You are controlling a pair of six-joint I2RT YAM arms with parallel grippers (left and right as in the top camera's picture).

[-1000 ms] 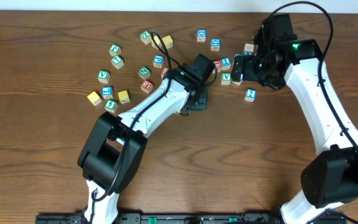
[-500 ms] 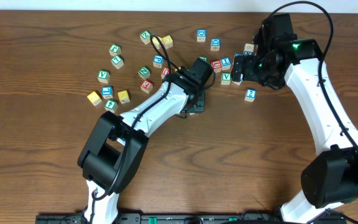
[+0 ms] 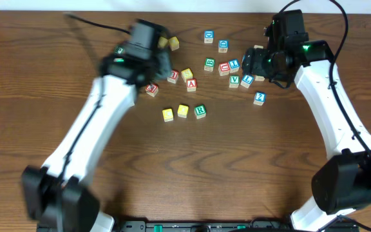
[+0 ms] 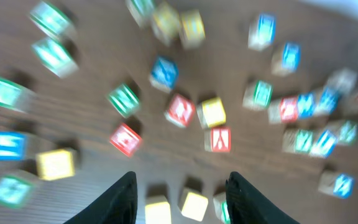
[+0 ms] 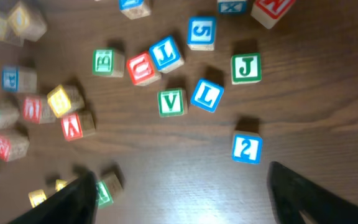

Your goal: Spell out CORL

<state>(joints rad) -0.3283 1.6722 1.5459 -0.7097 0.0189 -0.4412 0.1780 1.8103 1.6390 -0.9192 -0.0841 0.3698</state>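
Note:
Two yellow-topped cubes and a green R cube lie in a row mid-table. The blue L cube lies apart at the right, beside a green V cube. My left gripper is blurred, open and empty, high above the far-left cluster. Its wrist view shows the row between the fingers: yellow cubes. My right gripper is open and empty above the L cube. The R cube shows by its left finger.
Loose cubes lie scattered across the far half: red A, red C, green B, blue 2, and blue ones near the back edge. A green J sits past the L.
My left arm has swung quickly up and back to the far left, uncovering the row of two yellow cubes and the R cube. The right arm has barely moved.

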